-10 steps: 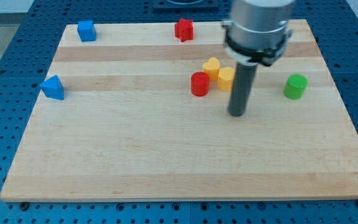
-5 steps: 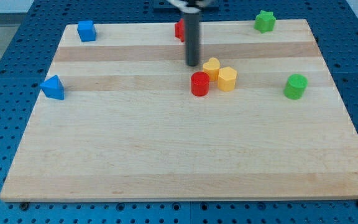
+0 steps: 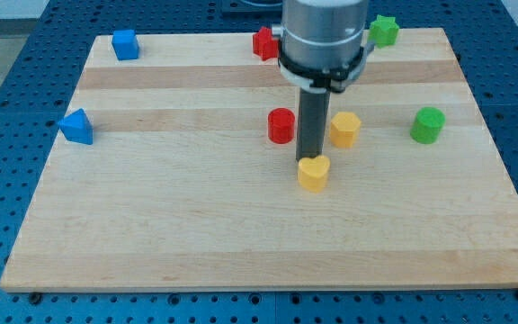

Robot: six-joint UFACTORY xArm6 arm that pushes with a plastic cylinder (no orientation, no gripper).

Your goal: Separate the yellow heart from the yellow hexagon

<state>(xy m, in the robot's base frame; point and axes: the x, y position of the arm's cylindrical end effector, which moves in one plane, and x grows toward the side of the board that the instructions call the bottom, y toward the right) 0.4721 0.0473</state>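
1. Yellow blocks: two, the yellow heart [image 3: 313, 172] and the yellow hexagon [image 3: 344, 129].
2. Red blocks: two, a red cylinder [image 3: 281, 125] and a red block [image 3: 263, 42] at the view's top, partly hidden by the arm, shape unclear.
3. Blue blocks: two, a blue cube [image 3: 125, 44] and a blue block [image 3: 76, 127] with a pointed top.
4. Green blocks: two, a green cylinder [image 3: 427, 124] and a green star [image 3: 384, 30].
5. Blocks in all: eight.
6. Rods: one, ending in my tip [image 3: 310, 159].
7. Counters: one wooden counter [image 3: 178, 216].
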